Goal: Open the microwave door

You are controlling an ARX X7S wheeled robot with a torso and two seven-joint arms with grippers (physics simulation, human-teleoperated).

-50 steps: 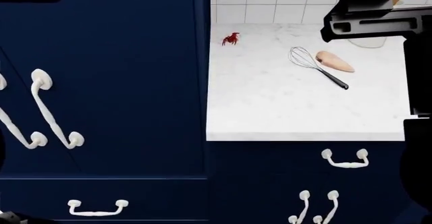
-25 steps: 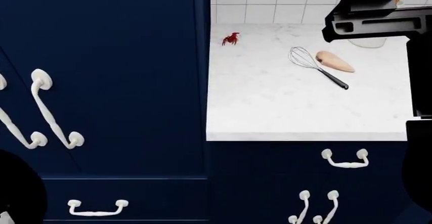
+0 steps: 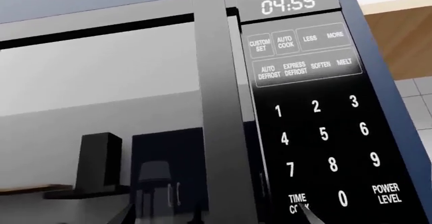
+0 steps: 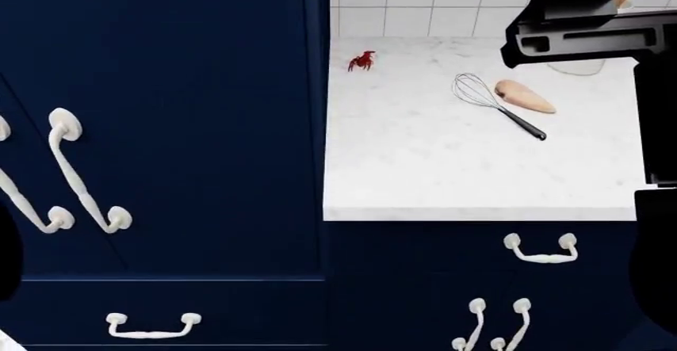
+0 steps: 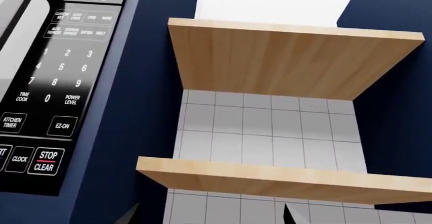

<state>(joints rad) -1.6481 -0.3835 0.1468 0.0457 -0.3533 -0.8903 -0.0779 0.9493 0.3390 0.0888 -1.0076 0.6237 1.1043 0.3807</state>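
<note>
The microwave door [image 3: 101,107] fills the left wrist view, shut, its vertical handle [image 3: 219,107] beside the keypad [image 3: 317,133], whose clock reads 04:55. Only fingertip slivers of either gripper show, so I cannot tell whether they are spread or closed. On the marble counter [image 4: 423,169] lie a whisk [image 4: 492,104], what looks like a chicken breast [image 4: 524,96] touching it, and a red crawfish [image 4: 362,60].

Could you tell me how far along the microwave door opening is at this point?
Done: the left wrist camera faces the microwave closely, so the approach looks made. In hand: the vertical door handle sits just ahead, ungripped. Left: the door appears shut, flush beside the keypad, so grasping and pulling remain.
</note>
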